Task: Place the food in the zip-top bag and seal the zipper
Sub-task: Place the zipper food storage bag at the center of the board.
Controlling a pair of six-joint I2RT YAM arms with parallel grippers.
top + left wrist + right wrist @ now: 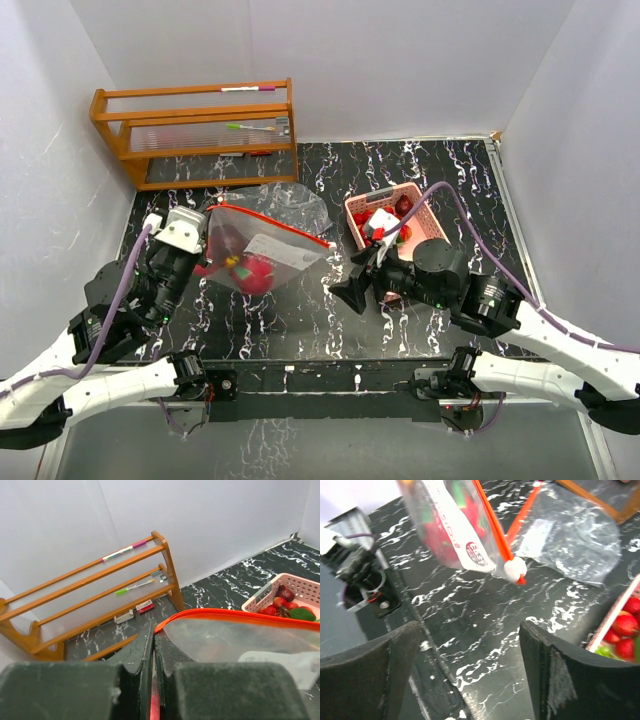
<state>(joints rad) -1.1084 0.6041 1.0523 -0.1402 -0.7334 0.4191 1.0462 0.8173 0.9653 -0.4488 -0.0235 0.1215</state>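
The zip-top bag (270, 248) is clear with an orange-red zipper and is held up off the table at its left end. My left gripper (207, 238) is shut on that end of the zipper strip (225, 614), which runs between its fingers (170, 650). Red fruit with some green (252, 272) sits inside the bag, also in the right wrist view (462, 515). The white zipper slider (515, 569) hangs at the bag's right corner. My right gripper (352, 292) is open and empty over bare table, right of the bag. More red fruit (385, 217) lies in the pink basket.
The pink mesh basket (432, 222) stands at the middle right, under my right arm. A second, crumpled clear bag (295, 203) lies behind the held one. A wooden rack (200, 130) with pens stands at the back left. White walls close in three sides.
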